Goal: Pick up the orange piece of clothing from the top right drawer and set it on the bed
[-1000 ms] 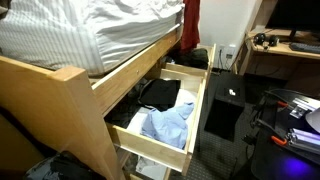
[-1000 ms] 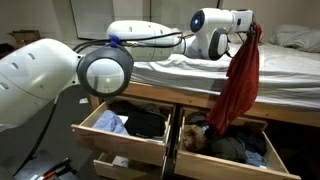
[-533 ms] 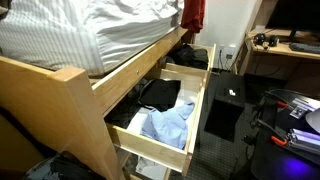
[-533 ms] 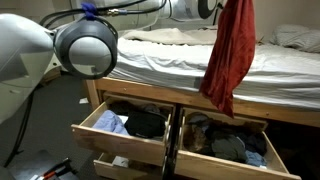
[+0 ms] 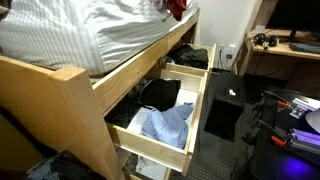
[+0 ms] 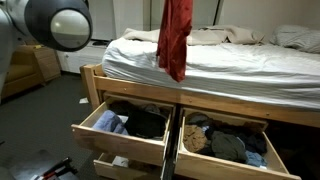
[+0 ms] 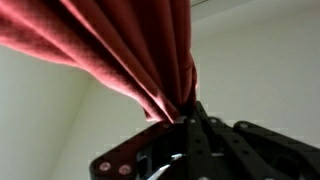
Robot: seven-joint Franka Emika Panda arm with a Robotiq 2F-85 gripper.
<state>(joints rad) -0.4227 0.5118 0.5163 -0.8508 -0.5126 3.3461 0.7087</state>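
**Bed** point(image 6: 250, 72). The largest body in both exterior views, and it lies below your pincer point(image 7: 188, 112). It has a pale wood frame with thick posts and rumpled white bedding with fine grey stripes.

**Arm** point(image 6: 55, 25). A big white joint with a dark ring fills the upper corner of an exterior view. It is off to one side of your pincer and nearer the camera. The pincer itself is above the top edge of that view.

**Right drawer** point(image 6: 213, 165). Pulled open under the bed, well below your pincer. Dark, brown and blue clothes lie in it.

**Left drawer** point(image 6: 118, 148). Just beside the right one and also open. It holds a blue shirt point(image 6: 110, 122) and black clothes point(image 6: 148, 122).

**Orange cloth** point(image 6: 175, 40). It hangs straight down from your pincer in long narrow folds, over the near edge of the bed and well clear of both drawers. Its lower end shows in front of the mattress side, and you cannot tell whether it touches the bedding. In an exterior view only a small red patch of the orange cloth point(image 5: 178, 8) shows, at the top edge above the bedding.

**Pincer**, wrist view. The black fingers point(image 7: 212, 135) are drawn tight together on a bunched fold of the orange cloth. From the tips the fabric fans outward and fills the upper part of the view.
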